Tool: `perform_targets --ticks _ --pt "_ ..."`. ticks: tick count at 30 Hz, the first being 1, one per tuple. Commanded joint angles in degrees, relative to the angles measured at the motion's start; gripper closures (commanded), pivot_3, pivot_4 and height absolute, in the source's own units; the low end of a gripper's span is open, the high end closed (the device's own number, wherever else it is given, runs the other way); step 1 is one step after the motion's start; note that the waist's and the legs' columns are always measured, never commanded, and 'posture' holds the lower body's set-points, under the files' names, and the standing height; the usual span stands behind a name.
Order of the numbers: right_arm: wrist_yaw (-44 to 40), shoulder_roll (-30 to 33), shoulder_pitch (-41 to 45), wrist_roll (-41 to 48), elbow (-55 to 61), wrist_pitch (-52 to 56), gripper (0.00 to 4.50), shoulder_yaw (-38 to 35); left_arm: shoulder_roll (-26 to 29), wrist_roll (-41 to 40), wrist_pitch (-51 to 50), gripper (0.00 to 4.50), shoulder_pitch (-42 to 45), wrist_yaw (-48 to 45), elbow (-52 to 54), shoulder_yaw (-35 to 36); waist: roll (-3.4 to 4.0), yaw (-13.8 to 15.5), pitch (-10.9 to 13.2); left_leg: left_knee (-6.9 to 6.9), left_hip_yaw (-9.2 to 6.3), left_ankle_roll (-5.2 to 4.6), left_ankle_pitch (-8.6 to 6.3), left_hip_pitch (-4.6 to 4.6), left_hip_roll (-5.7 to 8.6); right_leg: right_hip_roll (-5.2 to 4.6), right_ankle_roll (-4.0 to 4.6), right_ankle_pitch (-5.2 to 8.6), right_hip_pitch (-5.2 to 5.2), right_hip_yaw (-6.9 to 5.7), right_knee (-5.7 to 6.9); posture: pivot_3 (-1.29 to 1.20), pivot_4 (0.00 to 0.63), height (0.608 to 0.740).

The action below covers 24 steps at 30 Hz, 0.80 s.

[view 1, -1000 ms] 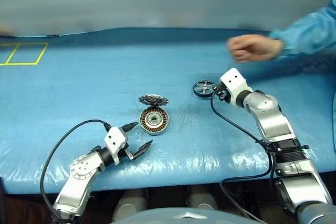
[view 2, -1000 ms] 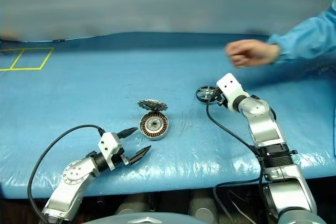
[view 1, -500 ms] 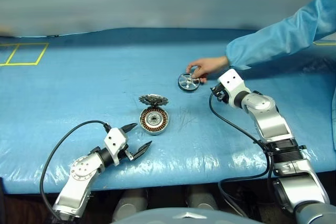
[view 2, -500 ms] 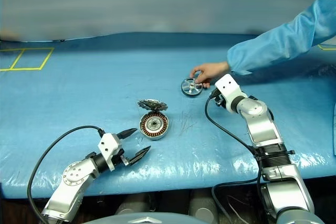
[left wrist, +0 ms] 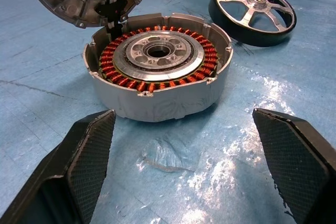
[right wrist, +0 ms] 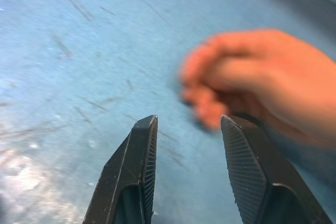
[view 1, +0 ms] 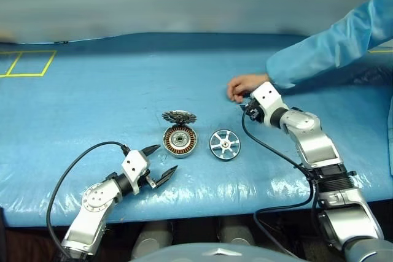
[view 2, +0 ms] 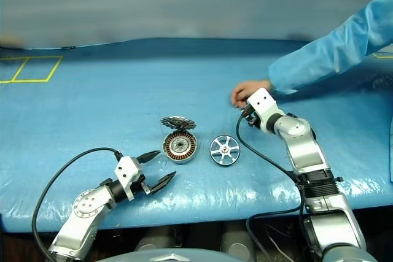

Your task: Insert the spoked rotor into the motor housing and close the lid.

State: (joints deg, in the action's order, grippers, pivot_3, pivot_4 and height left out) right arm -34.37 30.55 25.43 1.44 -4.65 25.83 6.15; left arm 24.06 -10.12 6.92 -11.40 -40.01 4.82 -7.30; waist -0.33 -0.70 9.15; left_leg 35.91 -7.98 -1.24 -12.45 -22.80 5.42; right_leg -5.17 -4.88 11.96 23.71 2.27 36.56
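Left gripper (left wrist: 184,166) spread wide, empty, textured black pads low over the bench (view 1: 92,102), aimed at the motor housing (view 1: 180,141). Housing: shallow silver-grey cup, copper winding ring around a machined silver centre. Lid (view 1: 179,116) stands open at its far edge, toothed inside showing. Spoked rotor (view 1: 225,144) lies flat just right of the housing, apart from it: dark rim, silver spokes and hub. Right gripper (right wrist: 189,171) part-open, nothing between the ribbed fingers, held near a person's hand (view 1: 244,85) in a blue sleeve (view 1: 331,44). Bench cover is glossy blue film.
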Motion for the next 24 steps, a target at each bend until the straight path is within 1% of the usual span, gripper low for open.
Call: perform_targets --ticks 1,6,8,11,15,20,23,24 --pt "-4.4 1.7 -1.7 1.8 7.2 1.6 2.51 0.8 -0.2 -0.1 0.9 0.04 -0.3 0.2 1.8 0.3 0.00 0.0 0.0 0.00 -0.01 0.00 0.00 0.00 0.00 0.00 0.00 0.00 0.00 0.00 0.00 0.00 0.150 0.740" --pt "-12.0 8.5 -7.5 3.0 18.7 4.6 2.51 3.4 -0.1 -0.2 0.8 0.04 -1.0 0.2 2.2 0.6 0.03 0.3 0.0 0.01 -0.05 -0.05 -0.04 -0.06 0.04 -0.06 -0.02 0.01 -0.02 -0.07 -0.07 0.00 0.150 0.740" --pt "-15.3 12.4 -10.0 3.0 23.0 6.6 2.51 5.0 0.0 -0.2 0.7 0.04 -1.1 0.2 2.3 0.6 0.05 0.2 0.0 0.05 -0.03 -0.05 -0.04 -0.08 0.03 -0.06 -0.06 -0.01 -0.01 -0.05 -0.09 0.00 0.150 0.740" --pt "-17.2 16.1 -12.0 2.7 26.2 8.2 2.51 5.5 -0.1 -0.1 0.5 0.04 -0.9 0.1 2.2 0.4 0.05 0.1 0.0 0.07 -0.03 -0.05 -0.04 -0.06 -0.01 -0.04 -0.32 0.15 -0.04 -0.05 -0.09 0.00 0.150 0.740" --pt "-18.9 18.4 -12.8 2.4 28.6 8.6 2.51 6.8 0.0 -0.1 0.3 0.04 -0.7 -0.2 2.0 0.2 0.05 0.1 0.0 0.11 0.00 -0.03 -0.04 -0.06 -0.03 -0.12 -0.34 0.16 -0.04 -0.02 -0.08 0.00 0.150 0.740" --pt "-19.2 17.9 -11.7 0.9 27.5 8.0 2.51 9.6 0.1 -0.1 0.2 0.04 -0.5 -0.4 1.9 0.2 0.04 0.2 0.0 0.12 0.00 -0.03 -0.04 -0.08 -0.03 -0.11 -0.38 0.14 -0.05 -0.04 -0.12 0.00 0.150 0.740" --pt "-18.6 17.2 -10.5 0.0 26.7 7.1 1.95 10.6 0.1 -0.2 0.2 0.04 -0.5 -0.3 2.0 0.4 0.04 0.2 0.0 0.12 0.00 -0.03 -0.04 -0.10 -0.02 -0.11 -0.40 0.12 -0.04 -0.03 -0.15 0.00 0.150 0.740" --pt "-18.9 17.1 -10.1 0.0 26.7 7.0 1.62 10.9 0.1 -0.1 0.2 0.04 -0.6 -0.3 2.0 0.4 0.04 0.2 0.0 0.12 0.00 -0.03 -0.04 -0.10 -0.02 -0.11 -0.40 0.12 -0.04 -0.03 -0.15 0.00 0.150 0.740"
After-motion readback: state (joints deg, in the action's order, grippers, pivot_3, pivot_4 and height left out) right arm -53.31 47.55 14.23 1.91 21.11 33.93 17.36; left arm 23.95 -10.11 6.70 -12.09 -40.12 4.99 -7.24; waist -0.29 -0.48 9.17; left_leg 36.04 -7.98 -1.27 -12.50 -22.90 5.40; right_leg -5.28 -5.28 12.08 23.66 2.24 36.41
